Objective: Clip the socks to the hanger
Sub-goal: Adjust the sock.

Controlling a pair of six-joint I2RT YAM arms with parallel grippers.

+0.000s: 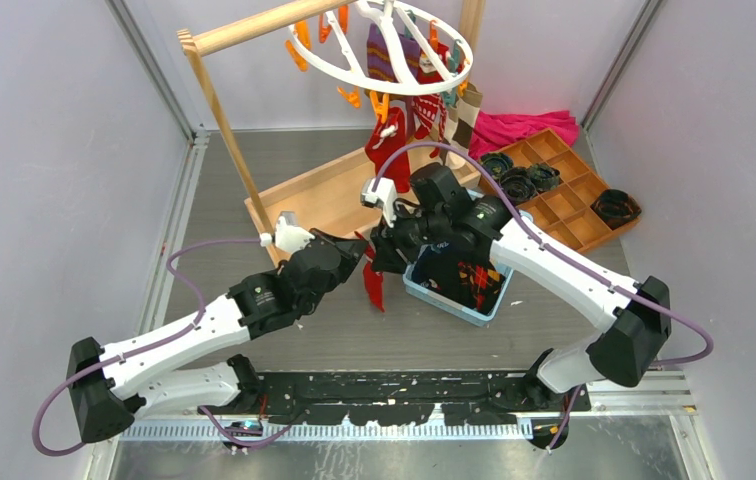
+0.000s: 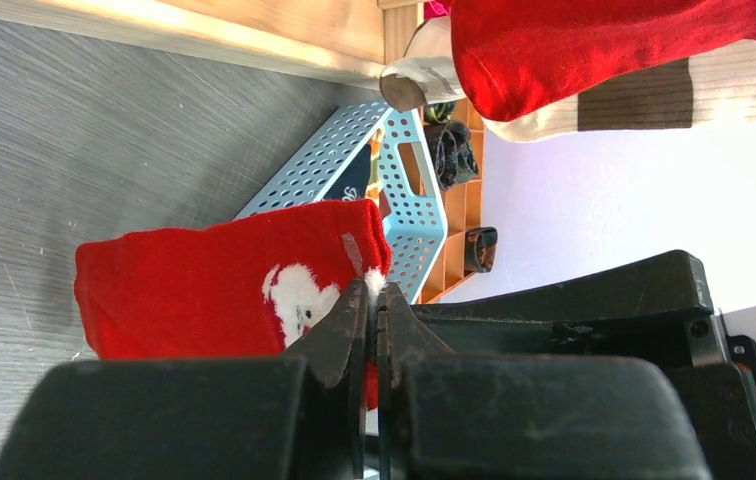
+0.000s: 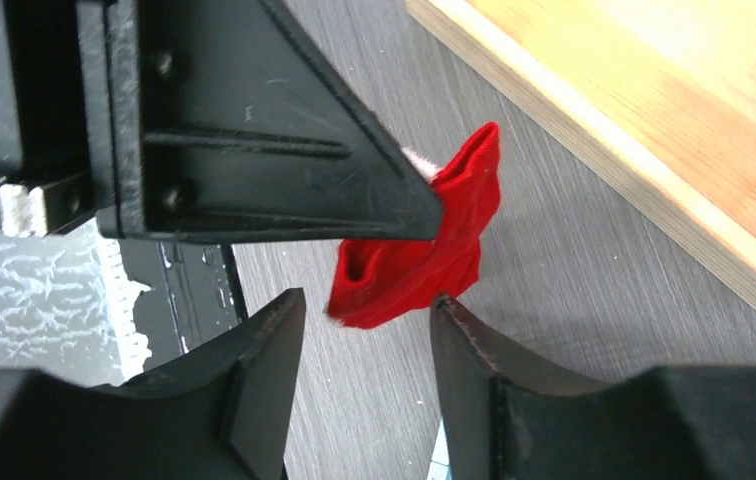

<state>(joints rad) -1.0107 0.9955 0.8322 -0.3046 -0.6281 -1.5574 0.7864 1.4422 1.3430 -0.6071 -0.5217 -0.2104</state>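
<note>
red sock [image 2: 184,290], white patch, dangling

We counted: hanger [image 1: 424,88] 1 | basket [image 2: 326,165] 1 | tray [image 1: 566,222] 1 | arms [image 1: 194,330] [image 1: 564,275] 2 | held red sock [image 2: 184,290] 1 | hung socks [image 1: 391,155] unclear

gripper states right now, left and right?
Left gripper: closed, holding the red sock.
Right gripper: open, holding nothing.

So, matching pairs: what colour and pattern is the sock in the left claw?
Red sock, white motif; best in left wrist view.
</note>
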